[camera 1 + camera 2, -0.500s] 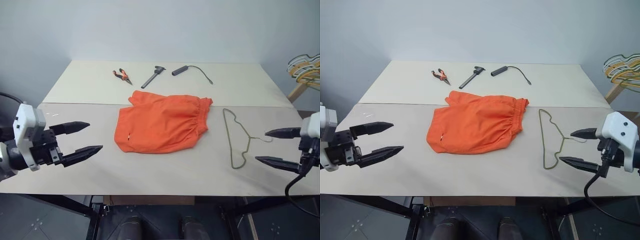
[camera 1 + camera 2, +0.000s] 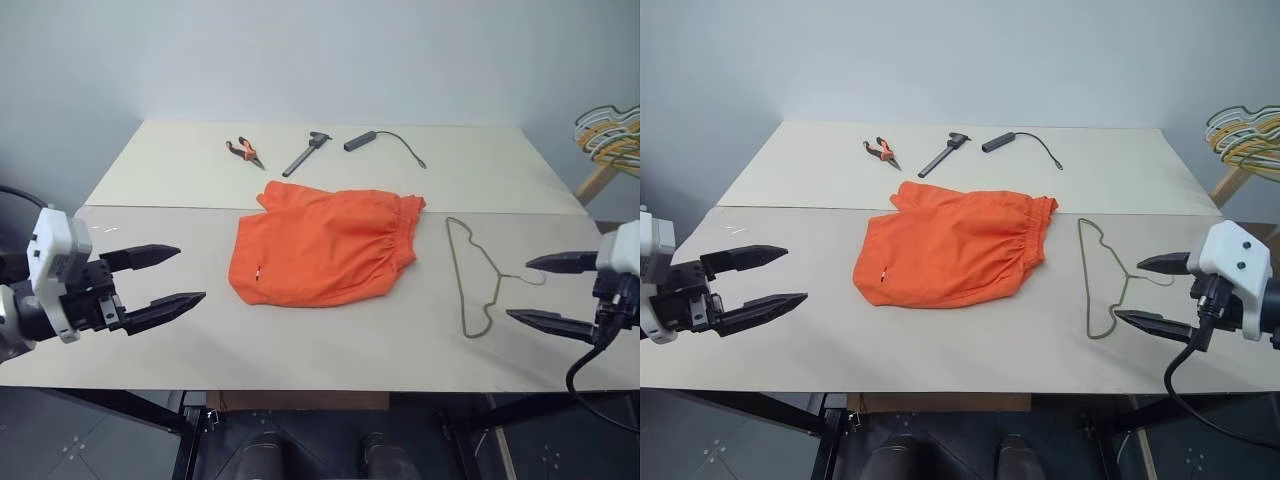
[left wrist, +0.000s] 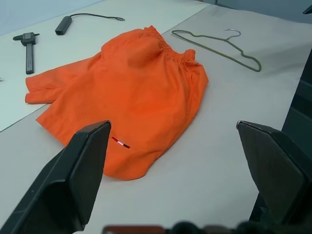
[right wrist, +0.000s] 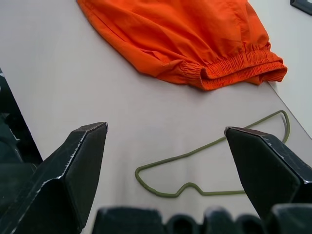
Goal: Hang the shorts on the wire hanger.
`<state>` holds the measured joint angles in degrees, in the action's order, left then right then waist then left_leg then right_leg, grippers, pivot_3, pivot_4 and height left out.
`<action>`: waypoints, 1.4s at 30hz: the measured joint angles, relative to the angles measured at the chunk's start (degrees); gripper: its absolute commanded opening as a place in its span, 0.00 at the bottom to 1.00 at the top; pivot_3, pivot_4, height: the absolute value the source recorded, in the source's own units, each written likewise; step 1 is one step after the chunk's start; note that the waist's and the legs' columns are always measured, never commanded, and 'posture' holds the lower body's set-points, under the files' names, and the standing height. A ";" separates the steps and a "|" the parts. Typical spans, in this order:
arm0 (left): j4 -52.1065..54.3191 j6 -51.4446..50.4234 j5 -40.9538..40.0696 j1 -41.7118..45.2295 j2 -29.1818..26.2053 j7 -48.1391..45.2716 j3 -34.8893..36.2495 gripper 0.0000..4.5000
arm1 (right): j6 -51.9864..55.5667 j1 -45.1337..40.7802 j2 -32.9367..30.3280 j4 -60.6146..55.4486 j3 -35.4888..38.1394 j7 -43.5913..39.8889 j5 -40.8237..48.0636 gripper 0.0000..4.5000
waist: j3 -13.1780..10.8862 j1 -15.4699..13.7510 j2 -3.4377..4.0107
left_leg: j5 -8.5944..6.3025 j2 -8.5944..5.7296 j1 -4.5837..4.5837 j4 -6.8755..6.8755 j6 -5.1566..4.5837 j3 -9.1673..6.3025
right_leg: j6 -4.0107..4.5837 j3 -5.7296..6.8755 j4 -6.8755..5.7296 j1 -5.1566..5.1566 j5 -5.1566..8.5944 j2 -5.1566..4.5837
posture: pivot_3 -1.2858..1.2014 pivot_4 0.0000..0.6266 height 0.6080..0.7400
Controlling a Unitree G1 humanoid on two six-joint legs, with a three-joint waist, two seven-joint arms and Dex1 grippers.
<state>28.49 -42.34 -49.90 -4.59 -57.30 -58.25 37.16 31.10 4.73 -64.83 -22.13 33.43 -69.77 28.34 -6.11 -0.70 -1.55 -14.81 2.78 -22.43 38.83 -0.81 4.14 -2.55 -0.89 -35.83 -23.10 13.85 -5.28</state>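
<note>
Left gripper (image 2: 168, 274) hovering wide open over the desk's (image 2: 330, 345) left edge, right gripper (image 2: 548, 292) hovering wide open just right of the wire hanger (image 2: 472, 276), orange shorts (image 2: 320, 245) lying flat mid-desk, right gripper sitting slightly nearer the hanger than a moment ago.

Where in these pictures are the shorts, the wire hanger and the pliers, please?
shorts (image 2: 320, 248), left eye view, middle of the orange fabric.
wire hanger (image 2: 488, 265), left eye view, its neck near the hook.
pliers (image 2: 881, 151), right eye view, its orange handles.
</note>
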 measured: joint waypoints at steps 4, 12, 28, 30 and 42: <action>0.00 -0.03 -0.02 0.00 0.00 0.00 0.00 1.00 | 0.00 -0.71 0.40 -0.52 -1.48 0.57 0.01 1.00 | -0.01 0.00 0.00 | 0.00 0.00 0.00 0.00 0.00 0.00 | 0.00 0.00 0.00 0.00 0.00 0.00 | 0.54 0.18 1.00; 0.37 -0.04 -1.16 2.28 0.06 1.39 -0.95 1.00 | -2.82 -9.23 2.44 -1.48 -14.73 7.94 -4.67 1.00 | -0.08 0.05 0.02 | 0.00 0.01 -0.01 0.00 0.00 0.02 | 0.01 -0.01 -0.03 -0.05 0.00 0.00 | 0.53 0.20 1.00; 0.30 0.24 -0.96 5.69 0.79 2.53 -6.49 1.00 | -31.88 -32.18 19.63 22.36 -54.46 24.79 -48.14 1.00 | -0.41 0.78 -0.05 | 0.05 -0.02 -0.04 0.01 0.09 0.04 | 0.02 -0.01 -0.13 -0.12 0.02 0.01 | 0.53 0.20 1.00; 0.38 0.33 -0.94 6.07 0.87 2.66 -6.95 1.00 | -34.66 -35.06 21.10 27.88 -56.77 28.21 -53.08 1.00 | -0.50 0.85 -0.04 | 0.06 -0.03 -0.08 -0.01 0.10 0.02 | 0.01 0.01 -0.13 -0.15 0.02 0.00 | 0.53 0.20 1.00; 0.73 0.83 -0.91 6.08 1.67 3.44 -7.45 1.00 | -54.71 -48.77 24.02 51.04 -63.25 34.69 -63.56 0.64 | -0.58 1.88 -0.06 | 0.09 0.00 0.03 -0.05 0.16 -0.02 | 0.02 0.01 -0.17 -0.07 0.02 0.02 | 0.53 0.20 1.00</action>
<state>29.22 -41.51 -50.81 1.49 -55.63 -54.81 29.71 -23.61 -44.04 -40.81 28.91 -29.82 -35.08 -35.22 -6.70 1.17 -1.60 -14.72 2.78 -22.40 38.78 -0.65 4.12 -2.52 -0.88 -35.99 -23.17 13.87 -5.25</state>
